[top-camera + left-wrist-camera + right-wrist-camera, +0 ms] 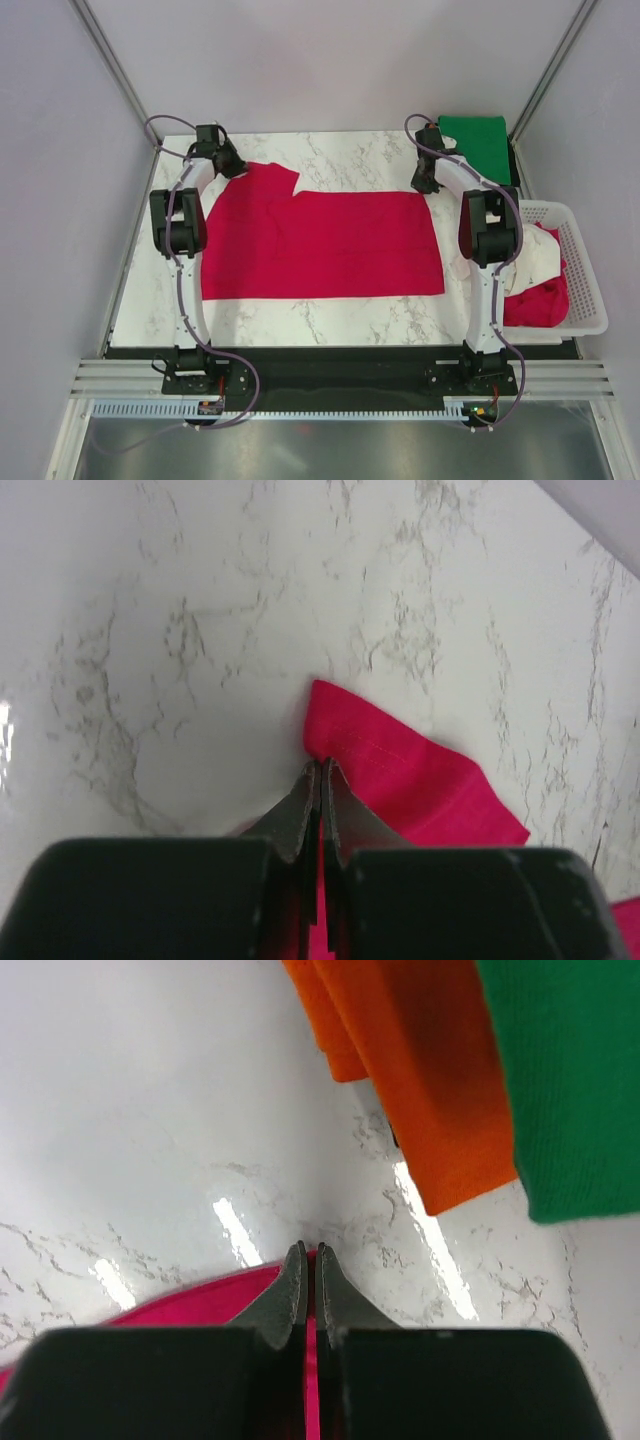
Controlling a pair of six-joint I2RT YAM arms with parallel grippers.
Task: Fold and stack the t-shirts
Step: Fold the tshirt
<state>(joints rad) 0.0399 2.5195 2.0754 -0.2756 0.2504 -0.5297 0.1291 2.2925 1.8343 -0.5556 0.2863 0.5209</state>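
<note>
A large crimson-red t-shirt (320,245) lies spread flat on the marble table (340,320). My left gripper (228,162) is shut on its far left corner, which shows as a red cloth tip (400,770) in the left wrist view. My right gripper (425,183) is shut on the shirt's far right corner, whose red edge (200,1300) shows in the right wrist view. A folded green t-shirt (478,142) lies on an orange one (420,1070) at the far right corner. More crimson (540,300) and white (540,255) shirts sit in the basket.
A white slotted plastic basket (590,290) stands off the table's right edge. Grey walls enclose the table on three sides. Both arms reach to the far edge of the table.
</note>
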